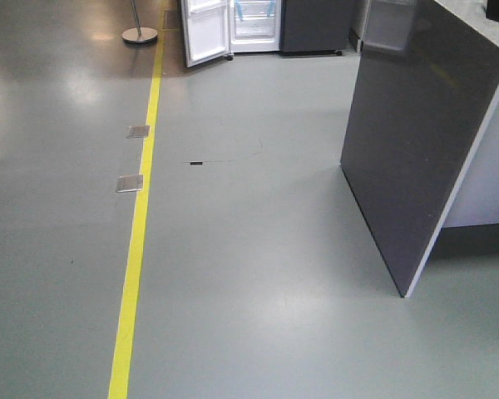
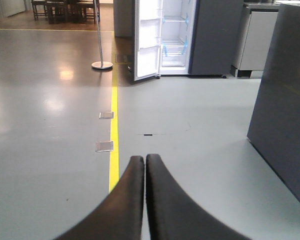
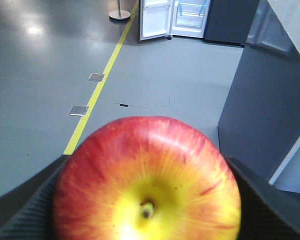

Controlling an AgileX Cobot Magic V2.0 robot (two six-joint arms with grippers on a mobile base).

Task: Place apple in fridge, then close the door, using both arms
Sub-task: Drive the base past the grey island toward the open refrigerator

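One glossy, round red-yellow apple (image 3: 145, 150), clamped in the right tool (image 3: 146, 205). Left tool (image 2: 145, 158): two black fingers (image 2: 129, 200) touching, empty.

One apple (image 3: 146, 185), one fridge (image 2: 175, 40), two metal floor plates (image 1: 130, 183), one yellow floor line (image 1: 137, 241)

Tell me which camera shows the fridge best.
The left wrist view: the fridge stands largest there, door open, white shelves with blue tape visible. The front view and right wrist view show it smaller, cropped to its lower part.
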